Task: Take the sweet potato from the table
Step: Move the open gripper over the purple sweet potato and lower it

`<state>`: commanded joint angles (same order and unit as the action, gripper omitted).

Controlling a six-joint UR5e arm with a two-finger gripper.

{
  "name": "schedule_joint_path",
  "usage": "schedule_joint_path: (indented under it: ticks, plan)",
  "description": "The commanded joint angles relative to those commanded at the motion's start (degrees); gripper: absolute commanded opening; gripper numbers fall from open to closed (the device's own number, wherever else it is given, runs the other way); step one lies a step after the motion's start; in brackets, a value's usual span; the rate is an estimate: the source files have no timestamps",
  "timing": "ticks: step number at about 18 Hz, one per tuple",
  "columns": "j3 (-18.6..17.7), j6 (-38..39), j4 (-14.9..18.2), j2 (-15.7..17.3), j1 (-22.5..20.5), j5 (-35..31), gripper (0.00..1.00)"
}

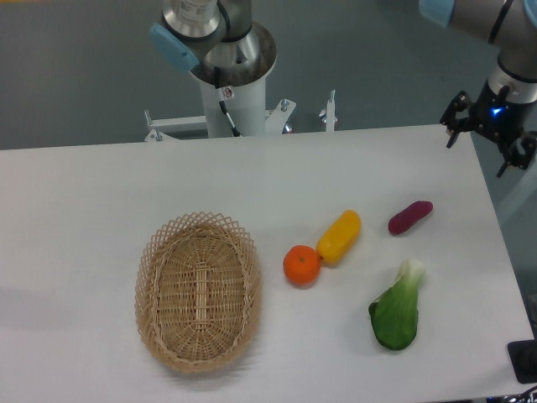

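Observation:
The sweet potato (409, 217), a small reddish-purple oblong, lies on the white table (101, 185) toward the right side. My gripper (485, 137) hangs at the table's far right corner, up and to the right of the sweet potato and well apart from it. Its black fingers (451, 119) are spread and hold nothing.
A yellow-orange oblong vegetable (339, 237) lies left of the sweet potato, touching a round orange fruit (302, 265). A green bok choy (397, 309) rests nearer the front right. A wicker basket (198, 290) stands left of centre. The arm's base column (228, 80) rises behind the table.

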<state>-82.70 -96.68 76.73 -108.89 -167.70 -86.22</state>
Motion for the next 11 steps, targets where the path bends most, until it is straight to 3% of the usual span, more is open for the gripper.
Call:
schedule_joint_path:
  ticks: [4, 11]
  plan:
    - [-3.51, -0.96, -2.53, -0.26, 0.09, -0.09, 1.00]
    - [-17.39, -3.25, -20.45, -2.02, 0.18, -0.53, 1.00]
